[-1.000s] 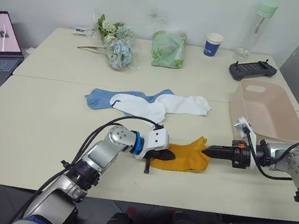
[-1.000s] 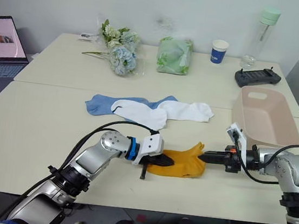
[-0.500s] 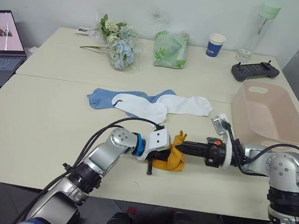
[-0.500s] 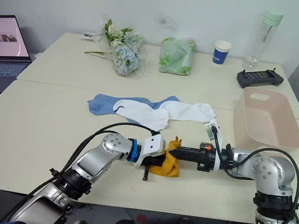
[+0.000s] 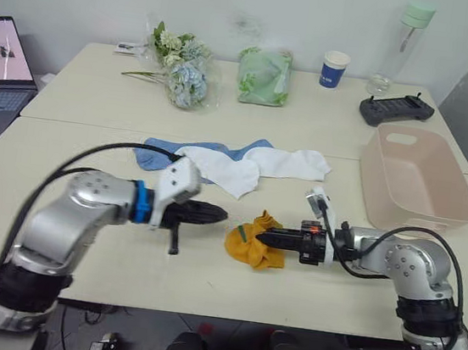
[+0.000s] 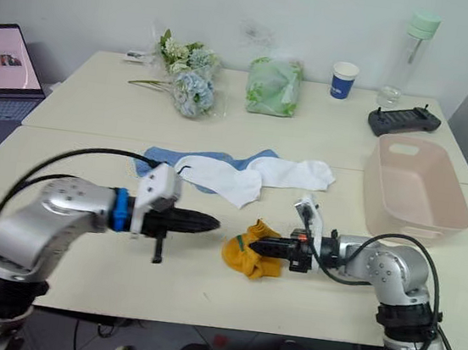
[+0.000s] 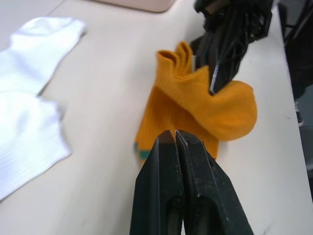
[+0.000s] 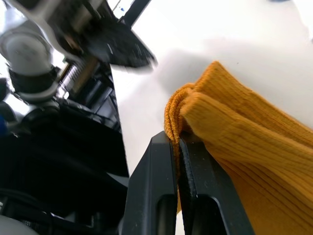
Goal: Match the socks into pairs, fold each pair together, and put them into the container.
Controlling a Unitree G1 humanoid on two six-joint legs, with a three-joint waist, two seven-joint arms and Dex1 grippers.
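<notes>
Left eye view: folded mustard-yellow ankle socks (image 5: 253,241) bunched on cream table (image 5: 85,208), pinched at an edge by right claw (image 5: 262,239); left claw (image 5: 219,215) just beside, clear of them. White socks (image 5: 256,165) and light blue socks (image 5: 162,151) behind; pale pink plastic basin (image 5: 417,182) at right.

Left wrist view: fingers (image 7: 166,161) pressed together, empty.

Right wrist view: fingers (image 8: 159,166) clamped on yellow cuff.

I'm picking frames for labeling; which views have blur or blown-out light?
Right wrist view: the left gripper is motion-smeared and the table washes out to white, while the yellow socks stay sharp. Left wrist view: the near fingers are soft. Head views: evenly lit, sharp.
</notes>
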